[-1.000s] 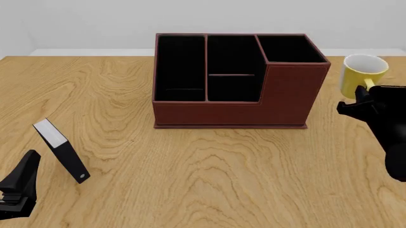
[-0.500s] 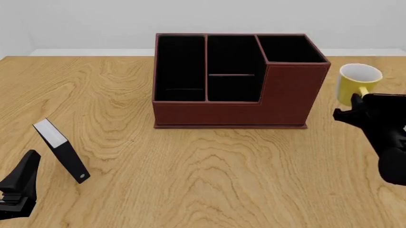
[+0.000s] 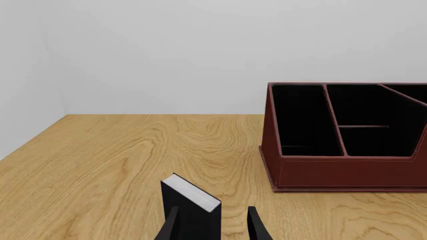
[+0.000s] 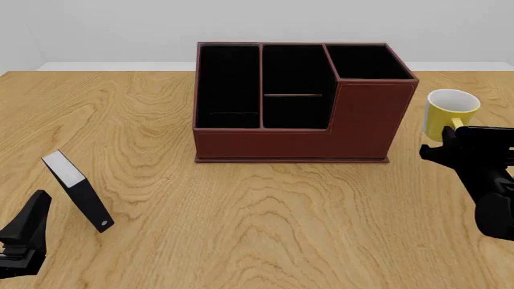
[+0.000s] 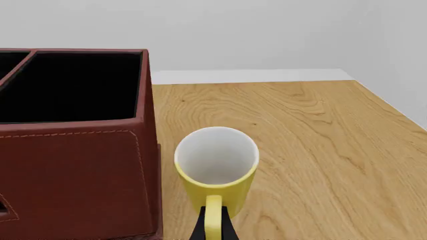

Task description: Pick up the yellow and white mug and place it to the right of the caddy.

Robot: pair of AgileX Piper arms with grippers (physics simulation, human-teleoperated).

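The yellow and white mug (image 4: 451, 112) stands upright just right of the reddish-brown caddy (image 4: 297, 135), with a small gap between them. My right gripper (image 4: 454, 137) is shut on the mug's yellow handle (image 5: 212, 212), coming at it from the near side. In the right wrist view the mug (image 5: 216, 162) shows its white inside beside the caddy wall (image 5: 80, 170). I cannot tell whether its base touches the table. My left gripper (image 4: 24, 232) sits at the near left, open, holding nothing.
A thin black and white slab (image 4: 77, 190) stands tilted on the wooden table (image 4: 257, 229) just ahead of the left gripper (image 3: 213, 231), seen close in the left wrist view (image 3: 190, 207). The table's right edge lies beyond the mug.
My right gripper has brought the mug down and slightly nearer, still to the right of the caddy. The left arm and slab have not moved.
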